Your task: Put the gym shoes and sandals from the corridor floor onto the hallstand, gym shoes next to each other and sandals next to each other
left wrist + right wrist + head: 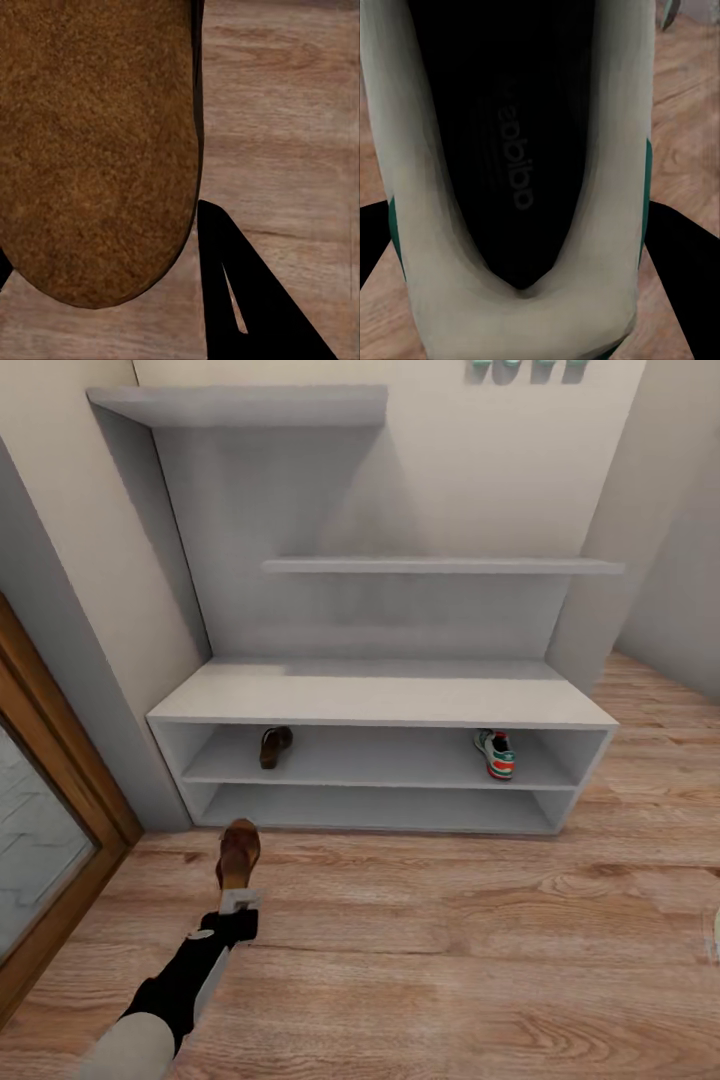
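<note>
Done so far: one sandal [275,746] lies at the left of the shoe rack's [380,702] upper open shelf, and one gym shoe [496,753] sits at the right end of that shelf.
Left gripper [238,900]: its fingers pinch the second sandal [238,853], held above the floor [450,960] just in front of the rack.
Right gripper [521,330]: its dark fingers [682,262] flank the second gym shoe [521,187] and appear to clamp it.
Left to do: set the carried sandal beside its mate and the carried shoe beside the other.
</note>
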You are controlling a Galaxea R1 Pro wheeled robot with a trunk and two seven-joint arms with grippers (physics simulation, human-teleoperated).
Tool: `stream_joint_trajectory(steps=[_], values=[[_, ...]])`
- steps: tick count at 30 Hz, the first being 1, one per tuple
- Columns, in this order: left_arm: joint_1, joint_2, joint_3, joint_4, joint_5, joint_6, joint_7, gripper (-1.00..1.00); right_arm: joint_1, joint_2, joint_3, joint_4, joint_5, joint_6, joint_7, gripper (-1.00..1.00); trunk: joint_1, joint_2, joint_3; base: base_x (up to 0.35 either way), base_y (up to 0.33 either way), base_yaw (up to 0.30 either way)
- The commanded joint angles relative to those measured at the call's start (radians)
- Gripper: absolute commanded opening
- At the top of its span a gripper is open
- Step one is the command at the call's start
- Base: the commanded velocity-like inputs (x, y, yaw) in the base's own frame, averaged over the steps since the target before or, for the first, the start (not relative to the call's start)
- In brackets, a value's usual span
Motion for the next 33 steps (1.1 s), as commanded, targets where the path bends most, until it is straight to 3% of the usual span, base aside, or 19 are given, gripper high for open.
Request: stream_joint_trajectory(steps=[1,4,9,13,22,26,33], values=[[-0.011,-0.005,-0.002,-0.001,-0.013,0.022,-0.002,-1.0,-0.001,-0.004,-0.016,-0.007,0.008,0.013,0.008,-1.0,0.0,0.0,-0.001,0.0,0.0,0.0],[-0.08,-0.038,-0.054,-0.001,-0.013,0.13,-0.003,-1.0,-0.001,-0.032,-0.088,-0.1,0.008,0.216,0.008,-1.0,0.0,0.0,-0.001,0.0,0.0,0.0],[-0.172,-0.052,-0.093,0.003,-0.011,0.222,-0.013,-1.0,-0.001,-0.054,-0.223,-0.33,0.005,0.556,0.009,-1.0,0.0,0.0,-0.001,0.0,0.0,0.0],[-0.198,-0.049,-0.101,0.006,-0.014,0.265,-0.052,-1.0,-0.001,-0.052,-0.255,-0.447,0.003,0.712,0.013,-1.0,0.0,0.0,-0.001,0.0,0.0,0.0],[-0.195,-0.042,-0.107,-0.009,-0.014,0.27,-0.068,-1.0,-0.001,-0.014,-0.254,-0.472,0.004,0.739,0.087,-1.0,0.0,0.0,-0.001,0.0,0.0,0.0],[-0.195,-0.04,-0.105,-0.008,-0.014,0.271,-0.068,-1.0,-0.001,-0.009,-0.254,-0.473,0.004,0.737,0.091,-1.0,0.015,-0.028,-0.014,0.0,0.0,0.0],[-0.2,-0.04,-0.103,-0.01,-0.014,0.27,-0.068,-1.0,-0.001,-0.007,-0.254,-0.468,0.004,0.666,0.09,-1.0,0.042,-0.077,-0.036,0.0,0.0,0.0]])
